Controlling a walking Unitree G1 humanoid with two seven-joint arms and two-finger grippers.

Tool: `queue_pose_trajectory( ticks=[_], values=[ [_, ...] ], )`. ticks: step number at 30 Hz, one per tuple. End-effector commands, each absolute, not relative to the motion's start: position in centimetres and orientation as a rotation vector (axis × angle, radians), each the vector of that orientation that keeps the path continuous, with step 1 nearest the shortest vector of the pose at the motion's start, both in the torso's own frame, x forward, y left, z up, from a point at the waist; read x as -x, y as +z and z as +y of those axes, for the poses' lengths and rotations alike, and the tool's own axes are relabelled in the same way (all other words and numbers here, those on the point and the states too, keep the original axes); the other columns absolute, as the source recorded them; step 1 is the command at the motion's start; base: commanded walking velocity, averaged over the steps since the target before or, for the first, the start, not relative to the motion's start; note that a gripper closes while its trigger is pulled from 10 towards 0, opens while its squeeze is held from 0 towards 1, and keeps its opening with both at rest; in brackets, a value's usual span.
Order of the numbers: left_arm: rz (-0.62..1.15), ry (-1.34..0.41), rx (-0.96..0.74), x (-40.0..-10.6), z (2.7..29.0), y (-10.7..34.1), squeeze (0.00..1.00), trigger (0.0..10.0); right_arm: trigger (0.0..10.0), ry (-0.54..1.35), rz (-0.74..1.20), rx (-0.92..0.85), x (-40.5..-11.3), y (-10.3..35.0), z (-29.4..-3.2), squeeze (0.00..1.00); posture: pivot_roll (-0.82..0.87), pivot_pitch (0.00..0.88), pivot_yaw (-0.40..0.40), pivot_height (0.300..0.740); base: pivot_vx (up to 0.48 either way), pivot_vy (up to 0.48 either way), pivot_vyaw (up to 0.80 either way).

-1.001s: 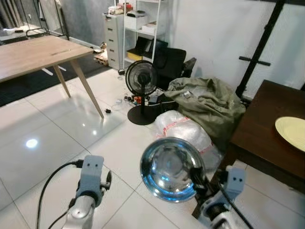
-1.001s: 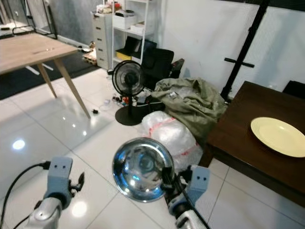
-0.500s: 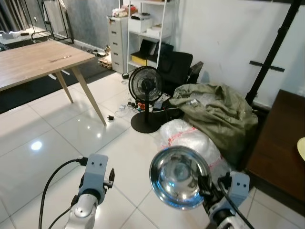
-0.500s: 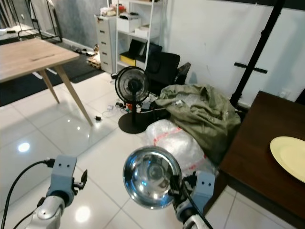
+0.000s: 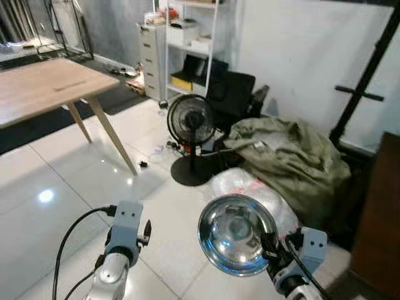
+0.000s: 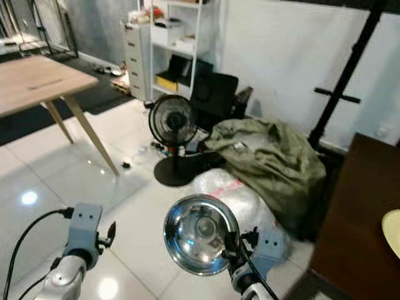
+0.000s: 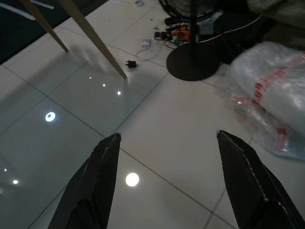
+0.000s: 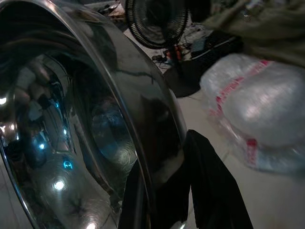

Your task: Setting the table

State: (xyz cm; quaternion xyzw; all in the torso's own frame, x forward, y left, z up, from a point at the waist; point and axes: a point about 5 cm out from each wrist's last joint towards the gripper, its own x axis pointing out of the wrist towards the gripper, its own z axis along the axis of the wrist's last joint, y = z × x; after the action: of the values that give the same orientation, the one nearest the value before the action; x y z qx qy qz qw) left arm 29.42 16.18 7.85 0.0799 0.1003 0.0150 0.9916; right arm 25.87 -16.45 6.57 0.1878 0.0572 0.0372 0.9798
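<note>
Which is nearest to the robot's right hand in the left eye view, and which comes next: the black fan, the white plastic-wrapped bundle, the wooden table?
1. White plastic-wrapped bundle, just beyond the right hand.
2. Black fan, further back on the floor.
3. Wooden table, far left.

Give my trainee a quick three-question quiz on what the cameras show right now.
1. True or false: the right gripper is shut on the steel bowl.
2. What state is the left gripper in? A) shut on a plate B) open, holding nothing C) shut on a cable
3. Fill in: the fan stands on the floor between the wooden table and the green ____.

Key: 1 true; 2 B; 3 bag. The bowl's rim sits between the right jaws, its hollow facing the head camera. The left jaws stand wide apart over bare tile.
</note>
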Motion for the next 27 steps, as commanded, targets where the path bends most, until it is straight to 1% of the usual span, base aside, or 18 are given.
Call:
queue_pose_trajectory(
  ticks=[1,27],
  values=[
    [0.240,0.049,-0.176,-28.99,16.82,6.92,0.00,10.0,10.0,0.086,0.130,-0.383,-25.61,6.00,-16.07,0.00,0.01,0.034,0.064,0.740,0.480,0.000,0.00],
    [0.242,0.051,-0.176,-28.65,16.83,6.70,0.00,10.0,10.0,0.103,0.100,-0.371,-26.09,6.64,-16.05,0.00,0.02,0.042,0.060,0.740,0.480,0.000,0.00]
  ],
)
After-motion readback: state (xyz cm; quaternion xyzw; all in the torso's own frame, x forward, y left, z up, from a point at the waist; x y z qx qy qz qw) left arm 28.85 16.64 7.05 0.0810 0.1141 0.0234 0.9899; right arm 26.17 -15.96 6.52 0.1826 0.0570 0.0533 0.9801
